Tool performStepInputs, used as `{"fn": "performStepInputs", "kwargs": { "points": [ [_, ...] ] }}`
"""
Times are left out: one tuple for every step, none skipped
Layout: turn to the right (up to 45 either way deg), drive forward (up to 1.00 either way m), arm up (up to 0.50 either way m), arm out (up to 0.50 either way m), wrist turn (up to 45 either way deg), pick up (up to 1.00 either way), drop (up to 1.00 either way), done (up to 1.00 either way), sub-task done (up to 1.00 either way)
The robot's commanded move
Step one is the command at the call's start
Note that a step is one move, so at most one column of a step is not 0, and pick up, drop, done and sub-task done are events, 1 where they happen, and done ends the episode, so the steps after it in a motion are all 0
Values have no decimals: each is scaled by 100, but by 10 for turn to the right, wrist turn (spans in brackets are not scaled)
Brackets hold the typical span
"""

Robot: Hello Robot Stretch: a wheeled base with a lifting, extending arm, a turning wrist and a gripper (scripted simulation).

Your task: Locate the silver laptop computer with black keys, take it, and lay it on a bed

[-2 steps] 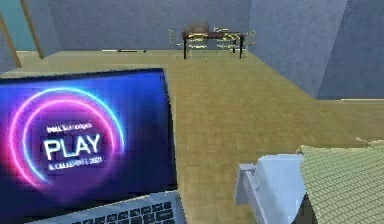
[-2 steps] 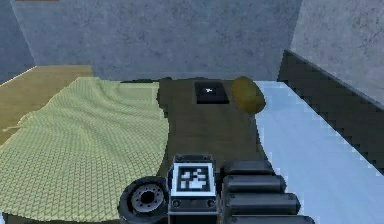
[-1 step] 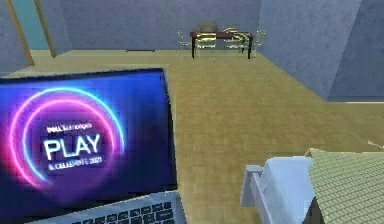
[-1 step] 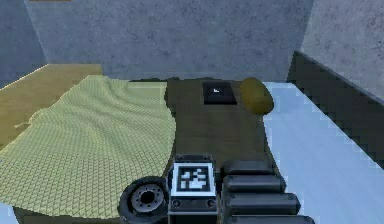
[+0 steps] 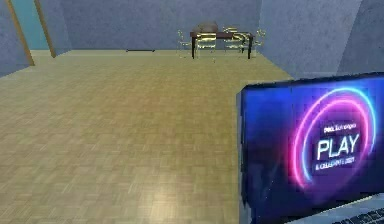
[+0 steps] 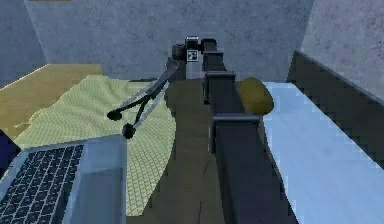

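Fingers near silver laptop, dark keys, glowing neon-ring screen

The laptop at near right has a black screen glowing with a neon ring, pink fading to blue, around white lettering; its body is silver, its keys black. The floor is tan wood in small squares, and the walls are blue-grey. At far left is a teal door. The far surface is dark with a reddish top. The blanket is yellow-green and cross-hatched, the sheet pale blue, the pillow mustard, and the arm dark.
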Motion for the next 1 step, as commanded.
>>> {"fn": "performStepInputs", "kwargs": {
  "points": [
    [0,0,0,0,450,0,0,0,0]
  ]
}}
